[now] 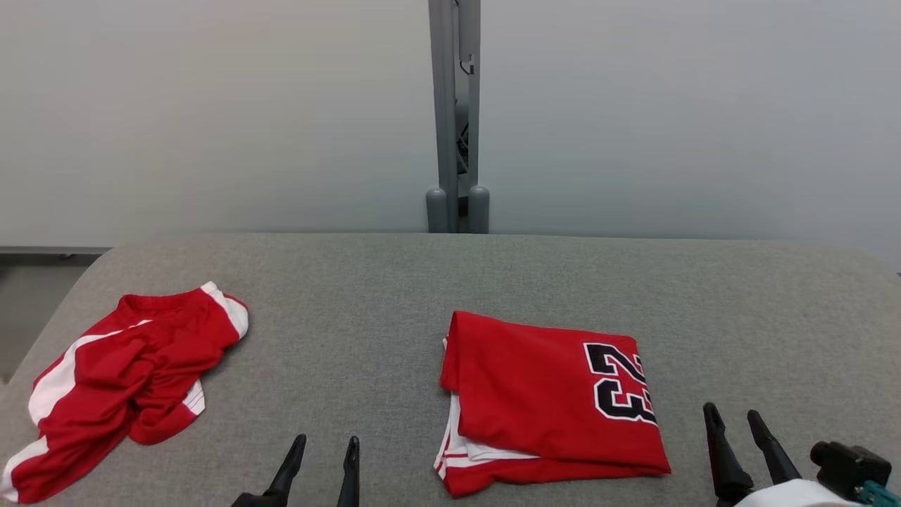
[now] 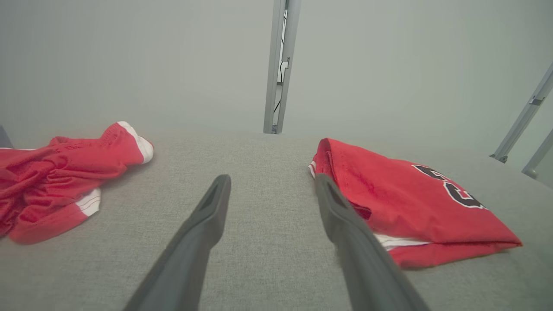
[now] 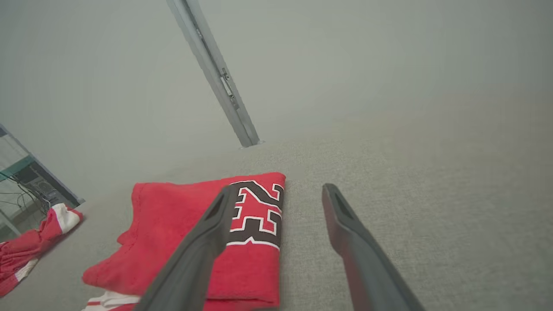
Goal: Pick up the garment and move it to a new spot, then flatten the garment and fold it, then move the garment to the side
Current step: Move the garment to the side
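Note:
A folded red garment (image 1: 549, 398) with a black "23" lies flat on the grey table (image 1: 394, 296), right of centre; the same folded garment (image 2: 410, 203) (image 3: 194, 233) appears in both wrist views. My left gripper (image 1: 327, 445) stands open at the bottom edge, left of it, with nothing between its fingers (image 2: 211, 207). My right gripper (image 1: 733, 415) is open too, just off the garment's right edge, its fingers (image 3: 337, 207) over bare table. A second red and white garment (image 1: 123, 373) lies crumpled at the table's far left.
A grey metal post (image 1: 454, 113) rises behind the table's back edge against a pale wall. The table's left edge drops off beside the crumpled garment (image 2: 52, 172). Bare cloth surface lies between the two garments and to the right of the folded one.

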{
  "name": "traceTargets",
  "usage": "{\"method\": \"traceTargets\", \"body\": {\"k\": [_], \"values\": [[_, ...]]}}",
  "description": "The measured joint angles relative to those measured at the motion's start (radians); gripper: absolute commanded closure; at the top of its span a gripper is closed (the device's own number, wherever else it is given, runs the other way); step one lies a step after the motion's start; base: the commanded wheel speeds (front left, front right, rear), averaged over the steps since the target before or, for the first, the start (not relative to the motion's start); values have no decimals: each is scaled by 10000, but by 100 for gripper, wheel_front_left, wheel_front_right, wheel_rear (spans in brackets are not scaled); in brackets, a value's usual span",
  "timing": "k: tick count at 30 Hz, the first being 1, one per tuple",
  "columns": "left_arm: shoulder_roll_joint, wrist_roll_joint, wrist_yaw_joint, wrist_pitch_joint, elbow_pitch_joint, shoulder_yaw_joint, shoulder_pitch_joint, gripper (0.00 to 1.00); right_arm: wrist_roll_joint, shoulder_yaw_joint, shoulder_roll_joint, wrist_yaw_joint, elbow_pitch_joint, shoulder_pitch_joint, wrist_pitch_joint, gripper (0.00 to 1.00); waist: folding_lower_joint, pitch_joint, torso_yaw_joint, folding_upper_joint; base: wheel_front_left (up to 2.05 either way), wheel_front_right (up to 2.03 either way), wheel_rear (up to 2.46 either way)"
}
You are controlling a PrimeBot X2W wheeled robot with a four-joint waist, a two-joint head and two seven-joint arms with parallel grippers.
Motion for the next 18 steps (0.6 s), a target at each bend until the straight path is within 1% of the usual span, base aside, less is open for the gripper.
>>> {"method": "traceTargets", "body": {"k": [3,7,8,9,11,13,18], "values": [[0,29,-73,-2,25,-96,-63,0,1398,50,-73,-2,869,-504,142,0,0,179,353,0,0,0,0],[0,29,-81,-2,17,-109,-199,0,2930,299,-378,0,1618,-1261,535,0,0,449,890,0,0,0,0],[-2,46,-81,-2,12,-107,-214,0,3131,332,-502,0,1877,-1427,662,0,0,522,1022,0,0,0,0],[-2,46,-81,-2,12,-107,-214,0,3131,332,-502,0,1877,-1427,662,0,0,522,1022,0,0,0,0],[2,52,-90,0,12,-82,-243,0,3428,435,-748,0,2376,-1708,903,0,0,675,1278,0,0,0,0],[2,54,-123,-2,6,-61,-321,0,3848,460,-836,-2,2815,-1987,1141,0,0,829,1518,0,0,0,0],[4,73,-159,0,-33,-35,-395,0,4109,786,-1072,0,3797,-2650,1417,0,0,1202,2005,0,0,0,0]]}}
